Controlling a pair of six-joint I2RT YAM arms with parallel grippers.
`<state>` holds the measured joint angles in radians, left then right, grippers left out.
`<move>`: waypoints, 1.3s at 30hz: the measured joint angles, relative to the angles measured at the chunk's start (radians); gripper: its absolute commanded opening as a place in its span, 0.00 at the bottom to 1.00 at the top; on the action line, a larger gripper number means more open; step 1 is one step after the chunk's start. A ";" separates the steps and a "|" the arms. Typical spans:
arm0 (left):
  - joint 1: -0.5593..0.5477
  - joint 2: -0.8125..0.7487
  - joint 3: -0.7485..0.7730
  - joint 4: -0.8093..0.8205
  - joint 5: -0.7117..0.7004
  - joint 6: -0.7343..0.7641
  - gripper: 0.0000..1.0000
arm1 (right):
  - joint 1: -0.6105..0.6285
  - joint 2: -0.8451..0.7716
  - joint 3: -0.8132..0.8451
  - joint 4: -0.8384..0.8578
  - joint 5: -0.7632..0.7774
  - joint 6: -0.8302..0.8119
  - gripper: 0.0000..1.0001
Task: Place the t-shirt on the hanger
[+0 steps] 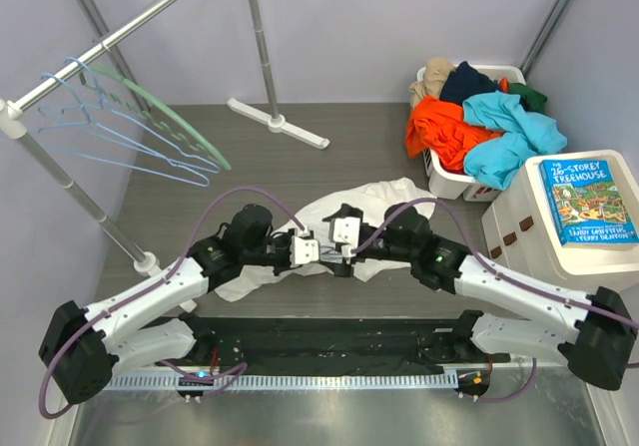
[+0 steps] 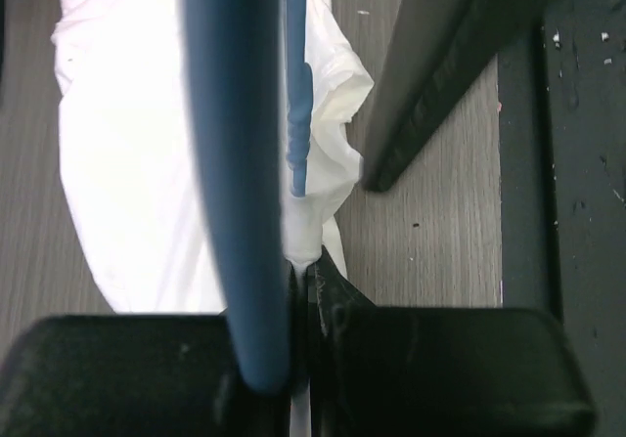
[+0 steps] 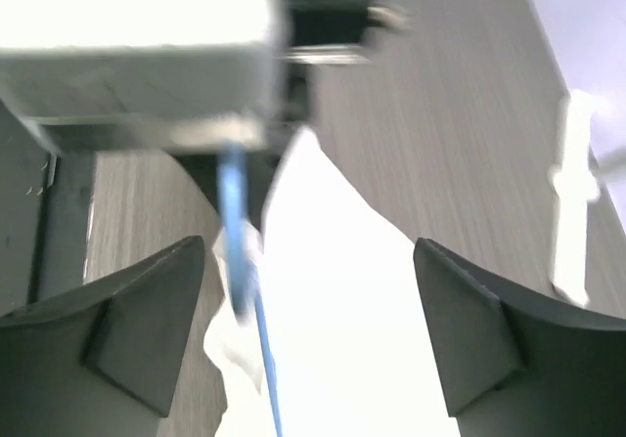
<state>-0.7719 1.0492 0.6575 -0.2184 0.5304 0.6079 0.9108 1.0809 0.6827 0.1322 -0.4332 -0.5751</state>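
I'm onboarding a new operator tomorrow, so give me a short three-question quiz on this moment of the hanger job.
1. True or false: the right gripper is clamped on the t-shirt.
2. Where does the book lie? A on the white drawer unit; B on the t-shirt; C in the right gripper.
3. Fill in: the left gripper is shut on the light-blue wire ____.
Key: 1 false, its jaws stand open; 2 A; 3 hanger.
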 measured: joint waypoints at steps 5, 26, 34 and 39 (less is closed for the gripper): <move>0.026 -0.054 -0.002 0.011 -0.022 -0.102 0.00 | -0.016 -0.130 0.054 -0.157 0.182 0.198 0.94; 0.066 0.061 0.079 0.028 -0.203 -0.428 0.00 | -0.199 -0.037 -0.020 -0.429 0.417 0.738 0.60; 0.069 0.063 0.079 0.051 -0.214 -0.490 0.00 | -0.097 0.074 -0.090 -0.279 0.462 0.679 0.59; 0.070 0.063 0.079 0.051 -0.215 -0.504 0.00 | -0.064 0.153 -0.088 -0.213 0.529 0.660 0.59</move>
<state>-0.7017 1.1118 0.7368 -0.1677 0.3153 0.1040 0.8467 1.2335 0.5945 -0.0811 0.0959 0.0853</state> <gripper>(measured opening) 0.022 0.590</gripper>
